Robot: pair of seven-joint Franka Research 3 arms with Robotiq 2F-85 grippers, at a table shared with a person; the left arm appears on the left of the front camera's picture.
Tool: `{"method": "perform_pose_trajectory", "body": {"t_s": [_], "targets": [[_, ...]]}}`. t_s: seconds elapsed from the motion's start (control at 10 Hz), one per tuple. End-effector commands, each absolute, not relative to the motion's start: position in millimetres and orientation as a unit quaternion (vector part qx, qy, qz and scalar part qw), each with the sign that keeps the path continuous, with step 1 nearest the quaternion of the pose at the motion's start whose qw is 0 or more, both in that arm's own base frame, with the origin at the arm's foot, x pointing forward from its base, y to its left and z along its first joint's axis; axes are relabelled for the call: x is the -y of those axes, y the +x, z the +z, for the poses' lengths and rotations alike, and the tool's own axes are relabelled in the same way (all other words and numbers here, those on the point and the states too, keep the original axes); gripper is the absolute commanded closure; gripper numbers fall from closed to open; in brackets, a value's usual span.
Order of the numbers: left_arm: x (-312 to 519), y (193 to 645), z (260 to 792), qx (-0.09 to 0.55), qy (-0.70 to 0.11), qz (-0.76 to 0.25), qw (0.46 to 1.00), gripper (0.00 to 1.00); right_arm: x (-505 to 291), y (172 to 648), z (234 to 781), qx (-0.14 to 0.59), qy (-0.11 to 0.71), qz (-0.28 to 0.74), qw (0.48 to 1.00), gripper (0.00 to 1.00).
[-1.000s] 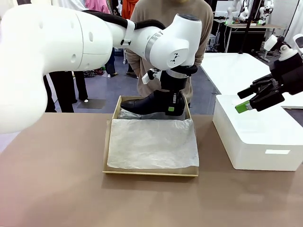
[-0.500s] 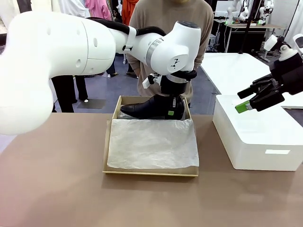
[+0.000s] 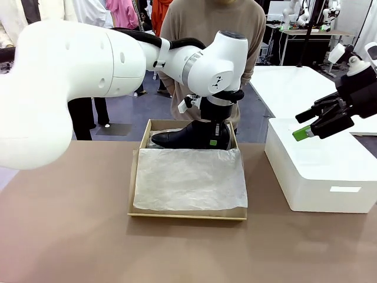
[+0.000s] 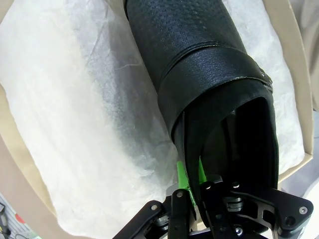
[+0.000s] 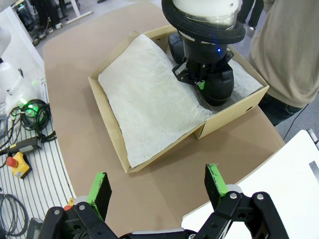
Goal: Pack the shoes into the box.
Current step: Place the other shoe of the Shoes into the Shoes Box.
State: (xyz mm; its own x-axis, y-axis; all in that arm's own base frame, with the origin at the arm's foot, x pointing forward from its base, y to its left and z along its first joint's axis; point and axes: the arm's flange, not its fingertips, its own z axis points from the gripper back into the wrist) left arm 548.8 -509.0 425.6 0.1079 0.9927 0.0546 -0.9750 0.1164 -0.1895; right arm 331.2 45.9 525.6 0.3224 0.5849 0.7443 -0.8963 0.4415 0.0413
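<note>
Black and shiny, the leather dress shoe (image 3: 182,137) sits low at the far end of the tan cardboard box (image 3: 134,183), by the white tissue paper (image 3: 188,177). Its long side runs across the box, with the toe to the robot's left and the heel to the right. The left gripper (image 3: 218,135) is pinched tight on the heel end. The right gripper (image 3: 303,124) is wide open and holds nothing, up above the big white box (image 3: 324,171).
</note>
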Motion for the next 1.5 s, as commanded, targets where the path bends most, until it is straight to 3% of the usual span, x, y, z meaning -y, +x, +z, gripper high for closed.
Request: {"method": "perform_pose_trajectory", "body": {"t_s": [0.0,0.6,1.1,1.4], "targets": [[512,557,433,0.071,-0.05,0.674,0.734,1.0,-45,334,525,0.348,0.242,0.482,0.766,0.0],[509,563,424,0.057,-0.032,0.689,0.722,1.0,-45,334,525,0.348,0.242,0.482,0.766,0.0],[505,564,433,0.063,-0.021,0.683,0.728,0.02,-45,334,525,0.348,0.242,0.482,0.766,0.0],[502,560,473,0.063,-0.005,0.672,0.738,0.0,-45,334,525,0.348,0.242,0.482,0.766,0.0]]}}
